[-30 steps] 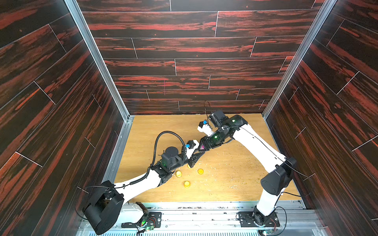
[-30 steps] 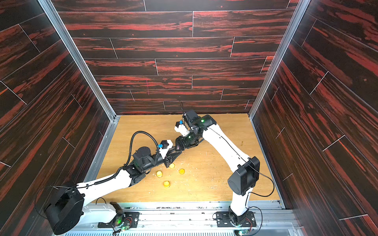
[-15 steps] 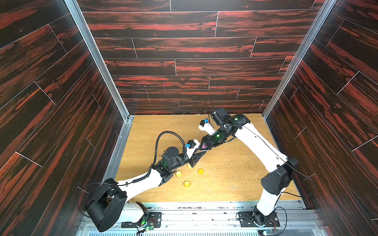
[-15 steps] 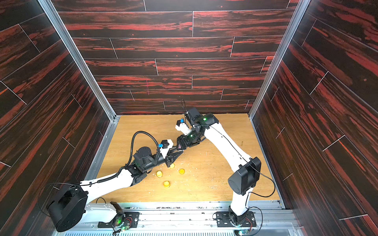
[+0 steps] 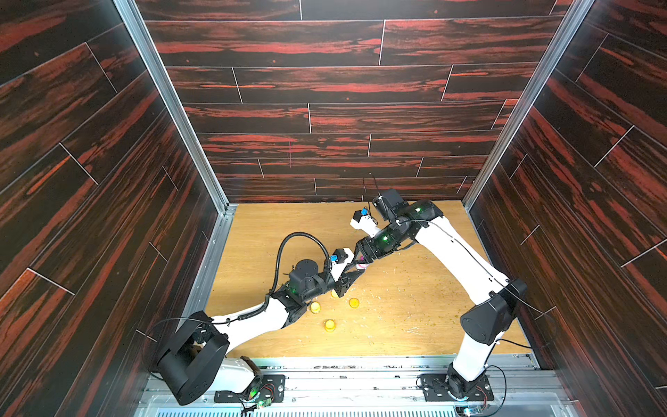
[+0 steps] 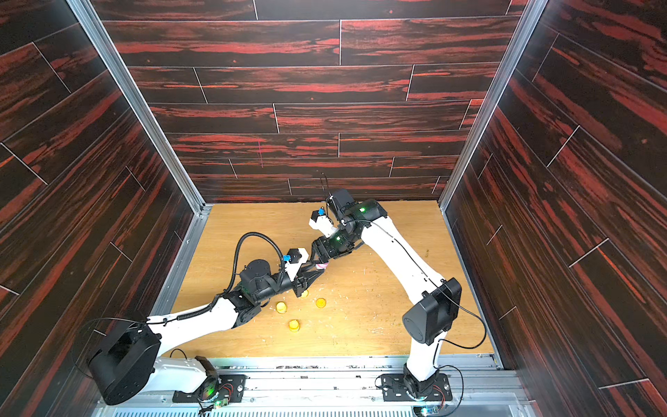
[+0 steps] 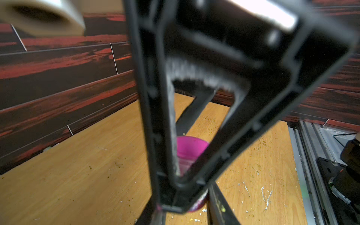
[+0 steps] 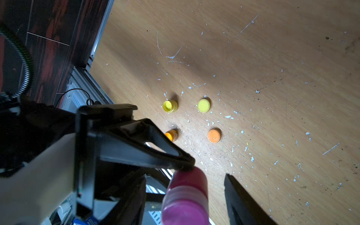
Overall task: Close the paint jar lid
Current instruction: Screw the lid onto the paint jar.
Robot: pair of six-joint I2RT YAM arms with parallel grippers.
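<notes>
Left end effector (image 5: 356,271) pinching pink jar (image 8: 186,188) at table (image 5: 415,289) centre, right end effector (image 5: 361,262) spread around it

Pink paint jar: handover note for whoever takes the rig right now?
Left gripper: shut on the pink paint jar, held between the two arms.
Right gripper: open, jaws either side of the jar's end, with a gap on the visible side.
On the table, all apart: open yellow jar, yellow lid, orange jar, orange lid.
Done: pink jar looks capped, but tightness can't be told.
Left: probably tighten it and set it down.
</notes>
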